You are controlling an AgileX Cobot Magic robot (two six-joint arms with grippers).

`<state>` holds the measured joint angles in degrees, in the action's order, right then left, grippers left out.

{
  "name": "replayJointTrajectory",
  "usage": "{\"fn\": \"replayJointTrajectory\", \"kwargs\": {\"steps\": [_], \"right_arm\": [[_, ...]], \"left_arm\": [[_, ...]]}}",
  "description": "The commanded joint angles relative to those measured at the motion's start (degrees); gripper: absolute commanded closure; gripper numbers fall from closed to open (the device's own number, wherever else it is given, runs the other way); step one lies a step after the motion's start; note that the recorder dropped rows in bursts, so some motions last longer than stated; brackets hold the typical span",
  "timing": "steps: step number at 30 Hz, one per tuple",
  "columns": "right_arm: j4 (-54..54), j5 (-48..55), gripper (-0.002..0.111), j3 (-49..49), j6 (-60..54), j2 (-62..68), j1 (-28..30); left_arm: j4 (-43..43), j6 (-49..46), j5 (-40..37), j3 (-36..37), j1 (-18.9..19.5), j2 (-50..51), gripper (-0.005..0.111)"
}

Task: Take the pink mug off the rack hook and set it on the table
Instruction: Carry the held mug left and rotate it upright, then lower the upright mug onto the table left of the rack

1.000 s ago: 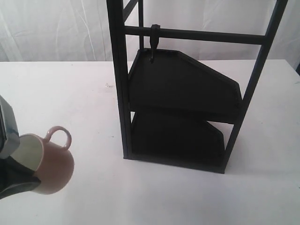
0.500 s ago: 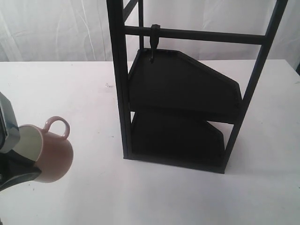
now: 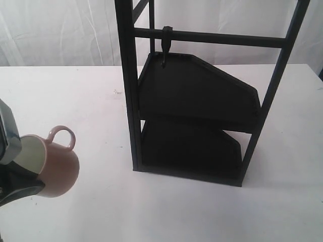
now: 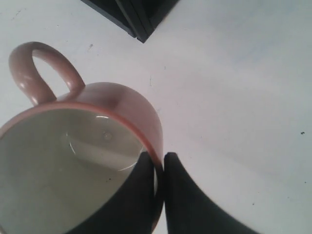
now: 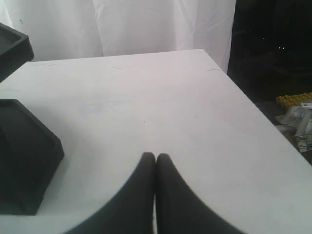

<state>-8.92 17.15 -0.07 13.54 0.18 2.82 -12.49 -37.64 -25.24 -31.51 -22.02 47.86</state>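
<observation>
The pink mug [image 3: 58, 169] hangs tilted low over the table [image 3: 75, 101] at the front left, handle pointing up and away. I cannot tell whether its base touches the table. My left gripper [image 3: 35, 182] is shut on its rim, one finger inside the cream interior and one outside, as the left wrist view shows of the left gripper [image 4: 158, 162] and the mug [image 4: 122, 105]. The rack hook [image 3: 165, 50] on the rack [image 3: 197, 101] crossbar is bare. My right gripper [image 5: 156, 157] is shut on nothing above the table [image 5: 161, 97] and is out of the exterior view.
The rack's two slanted trays and square posts fill the middle of the table. A white curtain [image 3: 60, 30] hangs behind. In the right wrist view the table's side edge [image 5: 263, 122] drops to a dark floor with clutter [image 5: 297, 114].
The mug and left gripper shifted slightly left and up a second ago, and have been nearly still since. The rack has not moved.
</observation>
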Motion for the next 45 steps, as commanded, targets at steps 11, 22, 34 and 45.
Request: {"fn": "replayJointTrajectory", "kwargs": {"steps": [11, 22, 34, 45], "right_arm": [[0.24, -0.5, 0.108, 0.07, 0.16, -0.18, -0.16], [0.24, -0.5, 0.108, 0.07, 0.16, -0.18, -0.16], [0.24, -0.5, 0.108, 0.07, 0.16, -0.18, -0.16], [0.24, -0.5, 0.108, 0.07, 0.16, -0.18, -0.16]], "left_arm": [[1.96, 24.56, -3.17, -16.39, 0.21, 9.76, 0.107], [27.21, 40.92, -30.32, -38.04, 0.21, 20.69, 0.107], [25.24, 38.87, -42.42, -46.55, 0.21, 29.21, 0.107], [15.86, 41.07, -23.68, -46.55, 0.21, 35.85, 0.107]]}}
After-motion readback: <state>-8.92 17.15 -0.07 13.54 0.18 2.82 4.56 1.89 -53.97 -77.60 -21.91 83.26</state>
